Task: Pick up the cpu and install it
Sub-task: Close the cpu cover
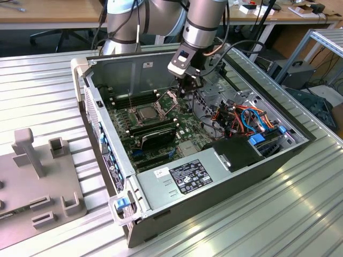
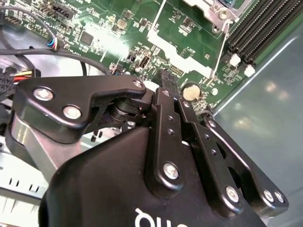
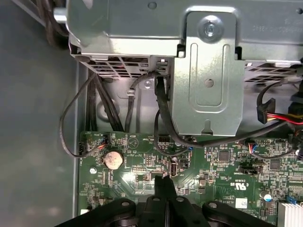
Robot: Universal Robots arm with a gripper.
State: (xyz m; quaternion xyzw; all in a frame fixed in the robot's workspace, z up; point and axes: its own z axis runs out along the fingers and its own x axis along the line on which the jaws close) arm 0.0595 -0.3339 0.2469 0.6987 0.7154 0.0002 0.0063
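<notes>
Judging from the exterior view, the cpu (image 1: 146, 113) is taken to be lying in its socket on the motherboard (image 1: 185, 131), dull silver top upward, while the hinged metal frame (image 1: 165, 96) beside it is raised. Picking and placing therefore appear done, and the frame is not yet clamped down. The gripper (image 1: 194, 88) is held above the board, apart from the cpu, towards the exterior view's right of the socket. In the second wrist view its fingers (image 2: 165, 109) are seen pressed together, with nothing visible between them.
</notes>
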